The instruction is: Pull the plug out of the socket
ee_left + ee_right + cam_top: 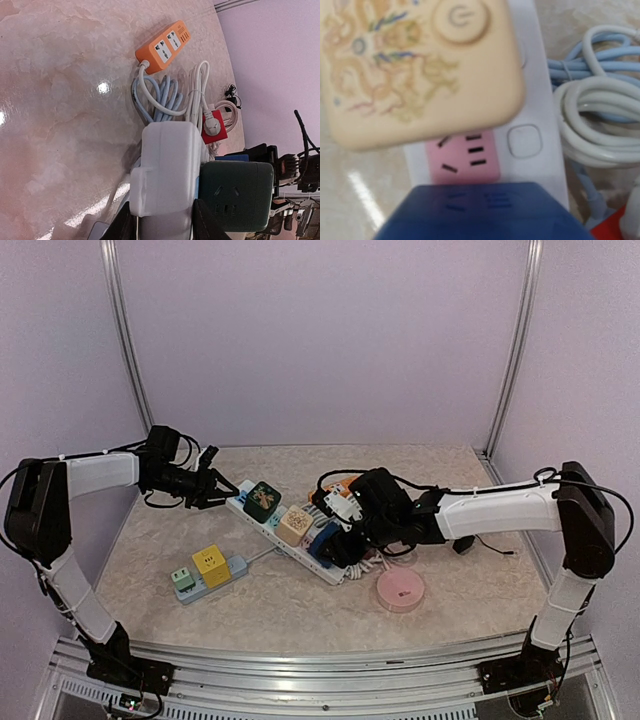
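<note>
Well, my left gripper point(213, 487) has its two dark fingers point(124, 226) set narrow on either flank of one end of the long white plastic power strip point(167, 165), holding it. Just past that end, one dark green cube plug point(235, 194) stands on the strip.

My right gripper point(342, 543) is down at the blue cube plug point(480, 212). My wrist camera shows none of its fingers, and from above they merge with the plug, so I cannot tell whether they are clamped on it or only around it. That blue plug stands on the white strip at the end nearest my right arm. Next to it along the strip is one bare pink socket face point(465, 159) with one white square button point(524, 141) beside it, then one cream cube plug with a dragon drawing point(420, 70). That makes three cube plugs in a row on the white strip: green, cream and blue.

Behind the strip lie two cable coils, one white point(197, 85) and one light blue point(165, 97), along with one orange power strip point(162, 45) and one red square block carrying a white plug point(214, 125).

Nearer my bases, one small grey-blue power strip point(238, 564) carries two cubes, one yellow point(211, 565) and one green point(183, 580). That gives three strips in all. One pink round disc point(400, 590) lies on the beige marbled tabletop point(300, 625) below my right forearm
</note>
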`<state>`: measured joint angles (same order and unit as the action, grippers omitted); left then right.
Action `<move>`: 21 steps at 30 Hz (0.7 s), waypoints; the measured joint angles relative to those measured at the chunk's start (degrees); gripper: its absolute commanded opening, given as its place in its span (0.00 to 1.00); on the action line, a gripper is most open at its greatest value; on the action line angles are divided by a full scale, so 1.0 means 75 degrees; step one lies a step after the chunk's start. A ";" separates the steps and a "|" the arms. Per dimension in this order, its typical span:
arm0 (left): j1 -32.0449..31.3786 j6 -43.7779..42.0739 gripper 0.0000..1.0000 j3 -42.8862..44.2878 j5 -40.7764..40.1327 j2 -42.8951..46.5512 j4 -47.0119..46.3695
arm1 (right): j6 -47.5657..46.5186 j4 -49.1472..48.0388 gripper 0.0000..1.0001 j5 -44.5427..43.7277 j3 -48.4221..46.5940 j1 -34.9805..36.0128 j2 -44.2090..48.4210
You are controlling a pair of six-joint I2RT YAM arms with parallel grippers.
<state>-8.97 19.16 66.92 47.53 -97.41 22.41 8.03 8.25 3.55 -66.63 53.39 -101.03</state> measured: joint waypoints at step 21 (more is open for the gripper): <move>-0.0009 0.0119 0.08 0.0026 0.0050 0.0000 0.0050 | 0.0172 0.0023 0.00 -0.0338 0.0119 0.0076 0.0274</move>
<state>-9.04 20.05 67.11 47.90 -97.41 22.79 9.32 8.43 1.02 -65.73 53.95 -98.98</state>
